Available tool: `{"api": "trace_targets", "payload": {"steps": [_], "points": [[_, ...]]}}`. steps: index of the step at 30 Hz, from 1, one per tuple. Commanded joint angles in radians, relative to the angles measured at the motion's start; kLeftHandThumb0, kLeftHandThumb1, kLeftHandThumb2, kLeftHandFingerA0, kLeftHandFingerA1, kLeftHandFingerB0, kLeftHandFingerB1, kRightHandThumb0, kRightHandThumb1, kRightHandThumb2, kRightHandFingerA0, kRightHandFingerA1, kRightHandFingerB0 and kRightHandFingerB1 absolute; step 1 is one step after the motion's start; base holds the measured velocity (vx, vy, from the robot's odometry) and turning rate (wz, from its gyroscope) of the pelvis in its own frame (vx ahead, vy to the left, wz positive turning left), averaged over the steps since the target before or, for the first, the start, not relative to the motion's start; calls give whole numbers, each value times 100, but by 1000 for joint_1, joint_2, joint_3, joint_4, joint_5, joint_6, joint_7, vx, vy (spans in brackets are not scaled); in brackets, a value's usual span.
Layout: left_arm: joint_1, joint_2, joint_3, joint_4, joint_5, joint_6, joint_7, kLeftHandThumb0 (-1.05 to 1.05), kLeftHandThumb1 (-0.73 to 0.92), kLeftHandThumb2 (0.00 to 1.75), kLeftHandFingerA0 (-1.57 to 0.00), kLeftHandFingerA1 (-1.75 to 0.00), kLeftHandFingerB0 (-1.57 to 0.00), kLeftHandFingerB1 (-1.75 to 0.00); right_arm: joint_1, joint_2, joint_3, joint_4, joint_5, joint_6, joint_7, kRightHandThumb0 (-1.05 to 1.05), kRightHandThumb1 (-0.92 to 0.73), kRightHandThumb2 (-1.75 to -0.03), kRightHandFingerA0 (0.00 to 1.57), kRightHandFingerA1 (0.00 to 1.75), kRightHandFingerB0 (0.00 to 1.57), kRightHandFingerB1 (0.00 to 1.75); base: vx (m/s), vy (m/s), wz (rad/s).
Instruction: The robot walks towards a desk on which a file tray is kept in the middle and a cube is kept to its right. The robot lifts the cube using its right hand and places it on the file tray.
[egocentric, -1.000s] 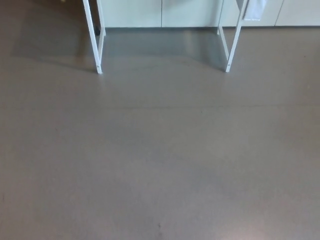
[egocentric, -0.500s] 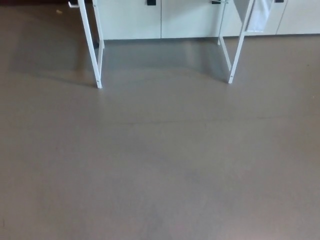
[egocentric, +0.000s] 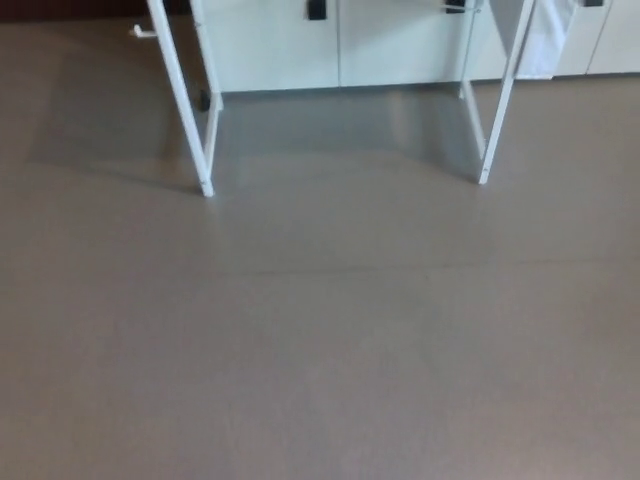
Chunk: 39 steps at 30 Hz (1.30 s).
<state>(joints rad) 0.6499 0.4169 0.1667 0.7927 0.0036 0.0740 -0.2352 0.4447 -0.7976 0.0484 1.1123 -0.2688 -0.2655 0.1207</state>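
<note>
Desk legs (egocentric: 185, 110): at 11 and 1 o'clock, sitting lower vs. 1 s ago; whole view is shifting, so the robot is approaching.
Hands: L, R not showing; grip can't be told.
Cube, tray: unseen, prob. beyond 12 o'clock edge.

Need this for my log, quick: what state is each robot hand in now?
Left robot hand: not in view.
Right robot hand: not in view.
</note>
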Motion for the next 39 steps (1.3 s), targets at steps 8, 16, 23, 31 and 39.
{"api": "trace_targets", "payload": {"steps": [8, 16, 23, 31, 39], "points": [[-71, -10, 79, 80, -48, -7, 6, -64, 48, 88, 0, -39, 0, -28, -44, 1, 1, 28, 9, 0, 15, -67, -45, -82, 6, 44, 3, 33, 310, 137, -10], [-46, 12, 44, 10, -15, 8, 0, -72, 57, 93, -3, -40, -8, -37, -14, -17, 31, -19, -9, 9, 29, -81, -52, -86, 8, 43, 10, 20, 314, -164, 19], [-71, 17, 79, 68, -69, -7, -70, -81, 60, 96, 0, -26, -1, -24, -40, -11, 70, -1, -34, 38, 7, -74, -53, -92, 3, 44, 2, 23, 262, -138, 10], [-67, 19, 79, 47, -67, -3, -83, -79, 60, 96, 0, -27, -6, -31, -21, -5, 64, 0, -35, 9, -23, -73, -51, -91, 14, 48, 0, 32, 375, 81, -14], [-76, 32, 33, 42, -27, 13, -49, -75, 63, 101, 0, -40, -8, -35, -33, -6, 77, -6, -46, 26, -22, -74, -70, -61, 26, 37, 5, 25, 337, 95, -6]]}}
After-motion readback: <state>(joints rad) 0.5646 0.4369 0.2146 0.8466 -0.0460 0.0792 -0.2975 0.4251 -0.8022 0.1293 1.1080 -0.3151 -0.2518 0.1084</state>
